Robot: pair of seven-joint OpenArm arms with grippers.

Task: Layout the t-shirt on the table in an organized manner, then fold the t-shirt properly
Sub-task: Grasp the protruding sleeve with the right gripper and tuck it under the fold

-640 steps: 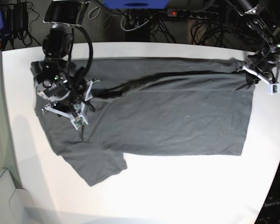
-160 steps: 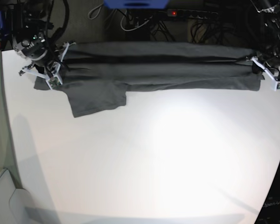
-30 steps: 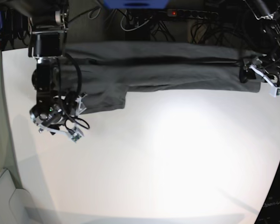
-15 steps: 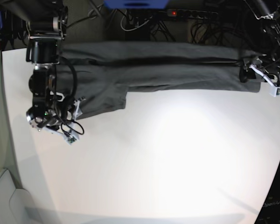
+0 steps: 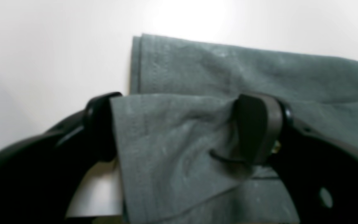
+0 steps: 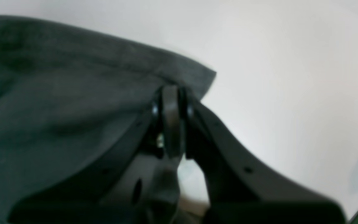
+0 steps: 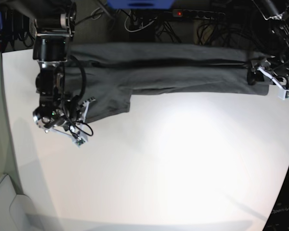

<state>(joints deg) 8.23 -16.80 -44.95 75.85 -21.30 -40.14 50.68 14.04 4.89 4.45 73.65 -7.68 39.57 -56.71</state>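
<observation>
- Between the spread fingers (image 5: 256,130) of the left gripper (image 5: 179,127) lies the folded hem corner of the t-shirt (image 7: 183,67); the jaws stand wide around the cloth, not pinching it
- At the sleeve's edge the right gripper (image 6: 171,124) has its jaws pressed together on the fabric
- Beyond both, the t-shirt stretches as a long folded band along the far side of the table (image 7: 173,168)

right gripper (image 6: 170,102) apparently clamped, left gripper (image 5: 182,124) spread wide
</observation>
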